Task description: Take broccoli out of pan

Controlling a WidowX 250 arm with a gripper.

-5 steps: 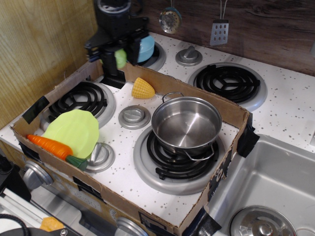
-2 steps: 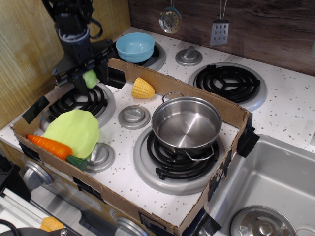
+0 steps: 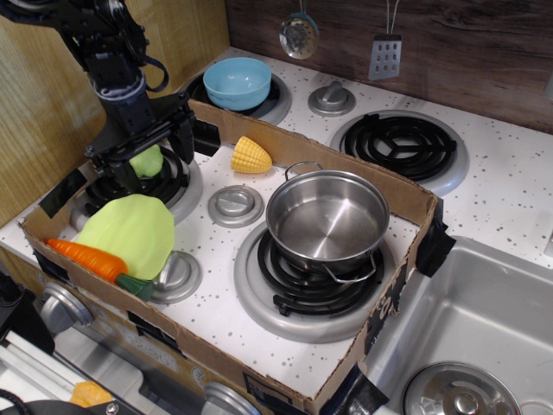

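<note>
Broccoli, the small light-green plastic floret with a bumpy head (image 3: 147, 162), sits between the fingers of the black robot gripper (image 3: 145, 160), which has opened around it, low over the black coil burner at the back left (image 3: 173, 177). That height suggests the floret has just been set down on the coil. Just in front of the gripper and below it lies the flat light-green lettuce leaf (image 3: 128, 233), with the orange plastic carrot (image 3: 86, 258) tucked against its near edge, so the release stays behind them. To the gripper's right, past the yellow corn piece (image 3: 251, 156), the round shiny steel pan with wire loop handles (image 3: 327, 220) stands empty on its own burner, well apart from the floret. Behind and right of the gripper, the pale blue bowl (image 3: 237, 82) rests outside the cardboard tray wall (image 3: 346, 164) that fences the work area.
</note>
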